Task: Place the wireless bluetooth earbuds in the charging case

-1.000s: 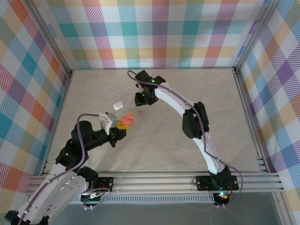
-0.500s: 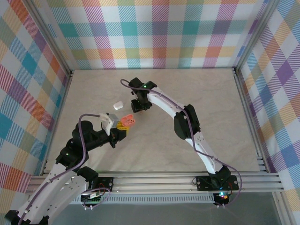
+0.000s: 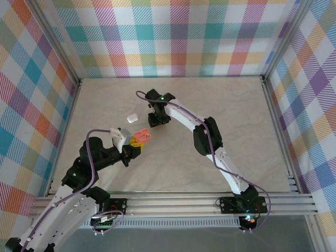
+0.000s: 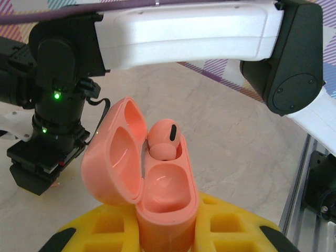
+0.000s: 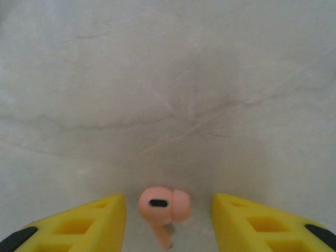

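At 9 o'clock of the table's (image 3: 236, 115) middle, the left gripper (image 3: 137, 142) is clamped on the open orange case (image 3: 142, 135). Its lid (image 4: 113, 157) is swung to 9 o'clock in the left wrist view. 1 seated bud (image 4: 163, 140) fills the socket at 12 o'clock, and the socket at 6 o'clock (image 4: 167, 190) is bare. A white case (image 3: 131, 118) lies on the table at 11 o'clock from the orange one, near but apart.

Just beside the orange case, at 1 o'clock from it, the right gripper (image 3: 157, 119) hangs low over the table. Its fingers (image 5: 89, 223) stand apart, with the loose bud (image 5: 160, 205) lying between them. The bud's round head is up, its stem points to 6 o'clock, and a gap shows on each side.

The step in hand looks like the pick of this 2nd orange bud. To do it well, the fingers should meet the round head, not the thin stem, so the gripper wants to sit low enough for the pads to catch the widest part. The gaps look about even, which is good: both fingers would touch together and not shove the bud sideways. A slow squeeze suits a piece this small and smooth, since a fast one could make it squirt out. Lift straight up before moving toward 7 o'clock. At the case, the stem must go down into the bare socket, so the bud's turn in the grip matters. Whether it will need turning I cannot tell from here.
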`<move>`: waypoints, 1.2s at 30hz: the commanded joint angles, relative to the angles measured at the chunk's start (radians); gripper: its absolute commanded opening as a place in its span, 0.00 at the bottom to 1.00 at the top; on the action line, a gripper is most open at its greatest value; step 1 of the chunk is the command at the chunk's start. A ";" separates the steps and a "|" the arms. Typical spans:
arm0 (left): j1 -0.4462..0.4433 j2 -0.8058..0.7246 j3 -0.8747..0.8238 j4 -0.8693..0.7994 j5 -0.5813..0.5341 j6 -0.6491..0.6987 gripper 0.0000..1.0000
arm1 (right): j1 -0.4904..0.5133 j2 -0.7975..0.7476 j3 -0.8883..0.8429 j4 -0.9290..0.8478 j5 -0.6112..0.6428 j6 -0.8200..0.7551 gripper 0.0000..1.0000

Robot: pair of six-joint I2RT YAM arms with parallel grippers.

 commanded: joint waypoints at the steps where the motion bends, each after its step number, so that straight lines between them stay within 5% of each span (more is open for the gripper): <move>1: -0.003 -0.014 -0.008 0.015 0.003 0.001 0.00 | 0.001 0.022 0.024 0.006 -0.002 0.022 0.48; 19: -0.004 -0.017 -0.039 0.022 0.046 -0.025 0.00 | 0.001 -0.060 -0.093 0.042 0.028 0.038 0.20; 26: -0.004 -0.006 -0.135 0.239 0.042 -0.165 0.00 | -0.015 -0.248 -0.366 0.144 0.083 0.083 0.19; 36: -0.007 0.151 -0.157 0.404 0.095 -0.158 0.00 | -0.051 -0.614 -0.827 0.346 0.102 0.146 0.19</move>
